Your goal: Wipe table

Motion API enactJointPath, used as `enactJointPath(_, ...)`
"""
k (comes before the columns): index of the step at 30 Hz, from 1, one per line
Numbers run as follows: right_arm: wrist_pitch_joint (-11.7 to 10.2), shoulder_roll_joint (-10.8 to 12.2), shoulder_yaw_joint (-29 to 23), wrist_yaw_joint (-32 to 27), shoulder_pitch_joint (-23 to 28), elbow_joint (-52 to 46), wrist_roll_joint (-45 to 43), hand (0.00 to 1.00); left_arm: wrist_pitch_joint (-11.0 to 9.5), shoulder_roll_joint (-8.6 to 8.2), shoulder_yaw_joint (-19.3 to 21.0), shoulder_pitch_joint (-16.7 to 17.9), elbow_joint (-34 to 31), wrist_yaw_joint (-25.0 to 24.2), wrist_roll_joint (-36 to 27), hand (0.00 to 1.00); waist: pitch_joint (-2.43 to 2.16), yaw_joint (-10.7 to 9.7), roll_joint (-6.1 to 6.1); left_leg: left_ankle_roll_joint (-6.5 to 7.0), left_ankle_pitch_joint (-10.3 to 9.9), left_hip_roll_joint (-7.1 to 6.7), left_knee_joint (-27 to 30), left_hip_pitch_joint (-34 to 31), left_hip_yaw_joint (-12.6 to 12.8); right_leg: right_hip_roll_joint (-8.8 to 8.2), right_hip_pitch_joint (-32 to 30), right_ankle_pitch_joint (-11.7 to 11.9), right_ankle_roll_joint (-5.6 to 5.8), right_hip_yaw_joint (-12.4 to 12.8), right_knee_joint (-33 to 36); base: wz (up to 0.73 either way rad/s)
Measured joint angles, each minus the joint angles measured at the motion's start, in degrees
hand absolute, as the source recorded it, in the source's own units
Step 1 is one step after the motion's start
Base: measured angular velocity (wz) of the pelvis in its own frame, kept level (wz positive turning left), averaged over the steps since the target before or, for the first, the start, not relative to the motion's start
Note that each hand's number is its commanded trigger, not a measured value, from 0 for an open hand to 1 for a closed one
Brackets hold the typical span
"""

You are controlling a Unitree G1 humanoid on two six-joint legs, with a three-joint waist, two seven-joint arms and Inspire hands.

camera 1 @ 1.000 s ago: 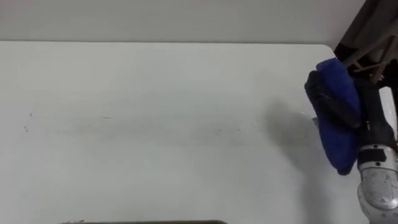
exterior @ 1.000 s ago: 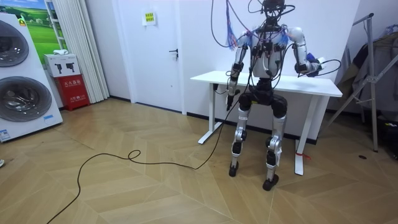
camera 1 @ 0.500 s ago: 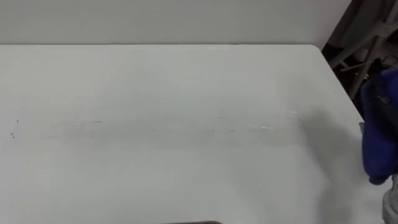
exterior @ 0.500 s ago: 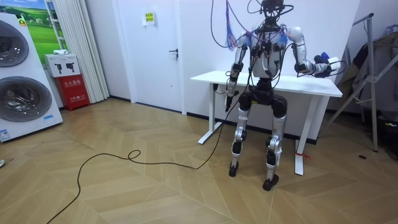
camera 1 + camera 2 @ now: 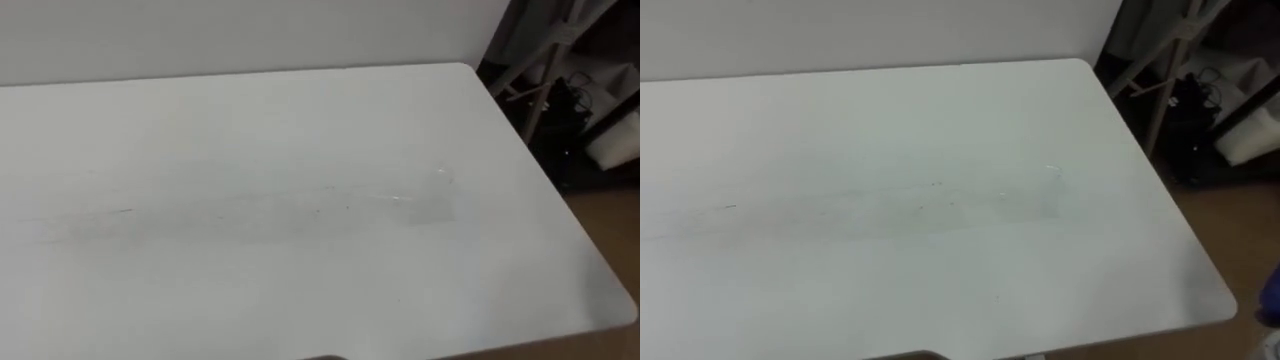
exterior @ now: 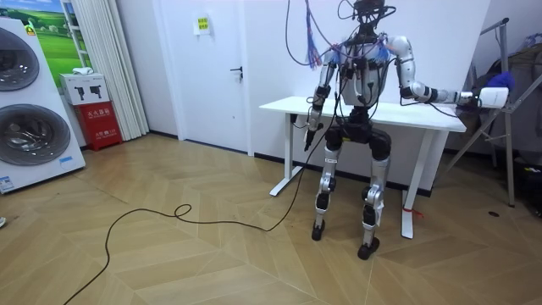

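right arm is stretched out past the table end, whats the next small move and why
Probably bring the right hand in over the table and lay the blue cloth on the faint streak. The arm reaches beyond the table's right end, the cloth sits off the top, and smeared marks run across the middle.

The table (image 5: 300, 150) runs out past the left and lower edges of both eye views. Just off the table's near right corner, a sliver of blue cloth (image 5: 1272, 290) is cut by the picture's edge. In the room view the right hand (image 6: 489, 97), out beyond the table's right end, is too small to tell what it holds. The left hand (image 6: 311, 135), hanging before the table's left end, is likewise too small to read.
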Motion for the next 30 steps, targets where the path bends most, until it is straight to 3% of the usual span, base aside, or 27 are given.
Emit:
enactJointPath(7,0.0,0.0,-4.0,-3.0,0.6,9.5,15.4,0.00,1.7,0.00,0.0,0.4,-0.8,0.2,-0.4,0.00,0.19,-1.3,0.29,0.01,-0.2,0.02,0.0,-0.4,-0.2,-0.01,-0.1,0.0,0.03,-0.3,0.0,0.01)
enactJointPath(11,0.0,0.4,-6.3,-2.7,1.7,21.9,23.1,0.00,1.9,-0.05,0.1,1.4,-2.4,0.9,-2.1,0.00,0.06,-2.8,0.46,0.00,-0.2,0.02,0.1,-1.0,-1.1,-0.02,-0.1,-0.2,0.05,-1.0,-0.2,0.10)
enactJointPath(16,1.5,3.7,-4.1,3.4,5.0,39.0,22.8,0.00,2.9,-0.19,-0.2,0.9,-0.7,0.9,-2.1,0.00,-0.13,-2.6,0.68,-0.03,-0.2,-0.06,0.3,-1.0,-1.3,-0.17,0.2,-0.6,0.08,-1.3,-0.1,0.01)
enactJointPath(20,6.1,6.1,4.8,12.4,6.1,49.8,10.1,0.00,3.7,-0.20,-0.5,-0.5,3.0,0.6,-1.1,0.00,-0.03,-2.3,1.08,-0.08,-0.3,-0.09,0.3,-0.8,-1.3,-0.19,0.3,-0.6,0.11,-1.2,-0.1,-0.03)
enactJointPath(21,7.2,6.3,7.9,14.2,6.1,50.8,6.1,0.00,3.7,-0.20,-0.5,-1.1,4.1,0.6,-0.9,0.00,0.10,-1.1,1.54,-0.08,-0.5,-0.07,0.4,-0.7,-1.3,-0.06,0.0,-0.6,0.11,-0.6,-0.1,-0.19)
enactJointPath(24,8.0,6.3,14.3,18.3,4.8,51.9,-2.2,0.00,3.8,0.05,-1.1,-2.2,6.1,1.2,-1.2,0.00,0.15,1.0,1.60,-0.04,-0.7,-0.07,0.5,-0.4,-1.5,0.07,0.2,-0.5,0.10,-0.2,-0.2,-0.09)
enactJointPath(28,8.0,6.4,18.3,22.2,2.3,52.0,-9.9,0.00,3.9,-0.19,-3.3,-2.0,6.7,1.4,-1.1,0.00,0.13,2.4,1.76,-0.05,-0.8,-0.06,0.5,0.0,-2.0,0.19,0.9,-0.4,0.15,-0.6,-1.1,0.07)
enactJointPath(30,7.9,6.6,20.6,24.0,0.7,51.8,-13.8,0.00,3.8,-0.29,-5.0,-2.3,8.1,1.9,-1.1,0.00,-0.10,3.4,2.18,-0.10,-0.8,-0.04,0.4,-0.1,-2.5,0.28,1.2,-0.4,0.13,-0.9,-1.1,0.08)
